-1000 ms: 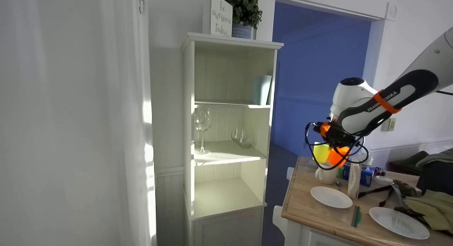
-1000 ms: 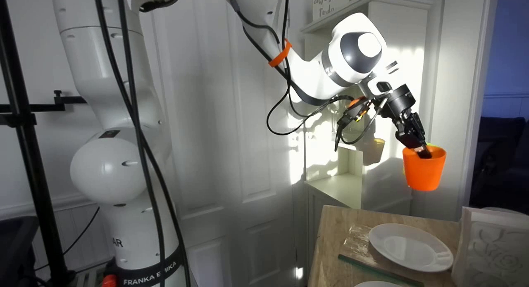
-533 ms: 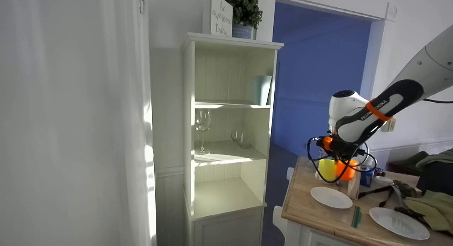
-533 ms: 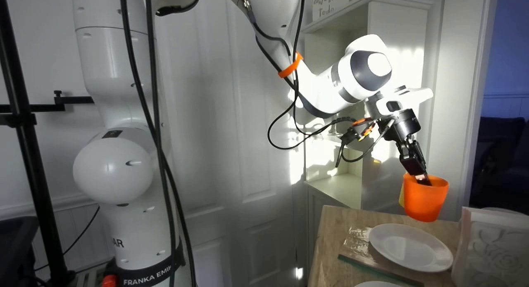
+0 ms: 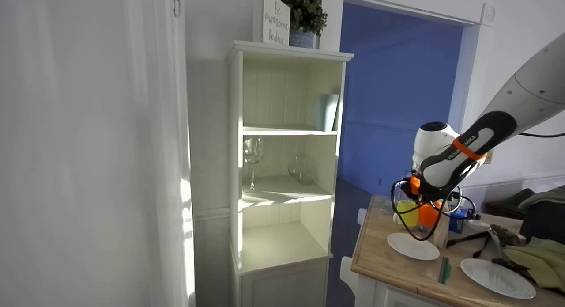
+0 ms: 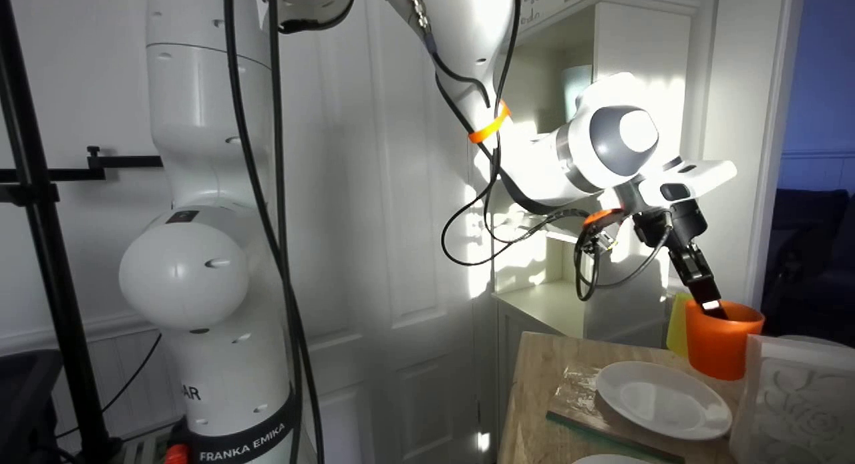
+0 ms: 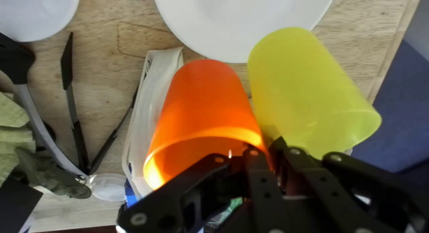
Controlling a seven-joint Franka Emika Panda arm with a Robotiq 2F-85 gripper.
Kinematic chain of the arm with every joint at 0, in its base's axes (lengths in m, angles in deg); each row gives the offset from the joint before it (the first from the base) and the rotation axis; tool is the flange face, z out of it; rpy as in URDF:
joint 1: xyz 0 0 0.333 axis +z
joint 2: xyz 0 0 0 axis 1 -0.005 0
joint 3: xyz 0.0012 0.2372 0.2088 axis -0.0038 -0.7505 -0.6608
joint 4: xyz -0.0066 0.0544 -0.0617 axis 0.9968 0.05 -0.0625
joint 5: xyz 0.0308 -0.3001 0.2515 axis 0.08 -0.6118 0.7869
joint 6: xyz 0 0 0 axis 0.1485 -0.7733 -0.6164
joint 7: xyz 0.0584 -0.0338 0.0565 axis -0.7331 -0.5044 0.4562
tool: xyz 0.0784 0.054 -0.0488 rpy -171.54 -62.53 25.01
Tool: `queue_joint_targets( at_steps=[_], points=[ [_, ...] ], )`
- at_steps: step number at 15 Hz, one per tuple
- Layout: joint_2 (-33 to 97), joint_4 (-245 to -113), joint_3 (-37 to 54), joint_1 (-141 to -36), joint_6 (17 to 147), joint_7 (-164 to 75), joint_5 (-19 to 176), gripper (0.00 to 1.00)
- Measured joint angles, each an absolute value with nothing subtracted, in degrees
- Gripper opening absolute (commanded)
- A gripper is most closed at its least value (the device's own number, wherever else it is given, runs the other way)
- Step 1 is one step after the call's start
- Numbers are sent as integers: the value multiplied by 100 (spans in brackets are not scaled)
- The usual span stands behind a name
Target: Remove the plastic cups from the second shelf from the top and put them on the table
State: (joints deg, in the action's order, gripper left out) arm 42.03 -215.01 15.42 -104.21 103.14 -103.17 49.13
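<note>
My gripper is shut on the walls of two cups side by side. One finger is inside the orange cup; the other is at the yellow cup, and its exact place there is partly hidden. Both exterior views show the orange cup and the yellow cup low over the far part of the table. I cannot tell whether they touch it. The yellow cup is tilted in the wrist view. The second shelf of the cabinet holds clear glasses.
A white plate lies by the cups, with another plate further along. A pale upright pack stands beside the orange cup. Tongs lie on the table. A teal-blue object stands on the shelf above the glasses.
My gripper has come down with both cups, from well above the table to low over it. In an exterior view the arm has also moved to the right.
</note>
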Motion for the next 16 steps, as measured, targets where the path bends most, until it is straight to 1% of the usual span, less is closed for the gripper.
queue_joint_targets(
  at_steps=[4,9,16],
  points=[
    [3833,-21296,1672,-10253,10733,-10029,4997,2],
    [3345,-20984,1783,-10088,11141,-9326,5684,2],
    [2693,-20454,2026,-9900,11296,-8526,6524,2]
  ],
)
